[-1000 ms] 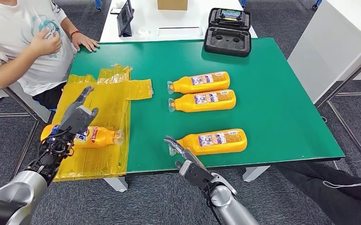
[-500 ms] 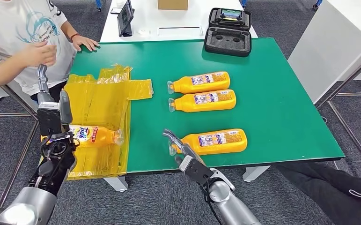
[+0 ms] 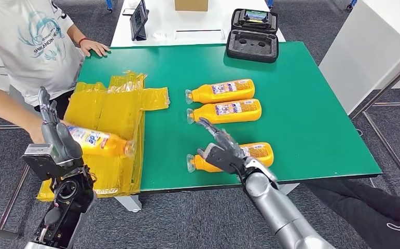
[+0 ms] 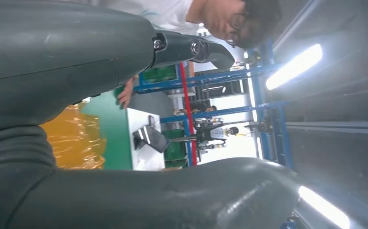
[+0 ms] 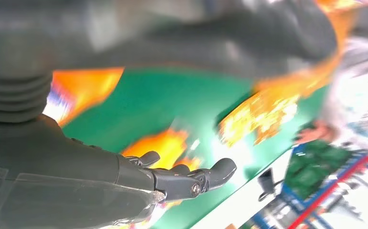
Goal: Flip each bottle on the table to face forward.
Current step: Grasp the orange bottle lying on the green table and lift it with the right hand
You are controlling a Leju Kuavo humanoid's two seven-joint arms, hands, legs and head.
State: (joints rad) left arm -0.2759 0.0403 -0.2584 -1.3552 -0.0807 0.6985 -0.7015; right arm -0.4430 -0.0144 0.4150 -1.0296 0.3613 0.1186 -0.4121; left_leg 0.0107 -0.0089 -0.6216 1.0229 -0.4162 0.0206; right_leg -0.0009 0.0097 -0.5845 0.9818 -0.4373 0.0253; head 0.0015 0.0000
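Left hand [image 3: 57,142] is up at the table's left edge with fingers spread, nothing in it, right beside the bottle [image 3: 100,142] a person is moving over the yellow plastic sheet [image 3: 109,106]. Further right, the right hand [image 3: 222,150] hovers over the nearest bottle [image 3: 257,151] on the green table [image 3: 301,104], fingers loose, not gripping; two more bottles [image 3: 223,101] lie behind it.

Four orange bottles on their sides: two labelled bottles [image 3: 220,91] mid-table, near-edge bottle [image 3: 254,151], left bottle [image 3: 98,142] over yellow plastic
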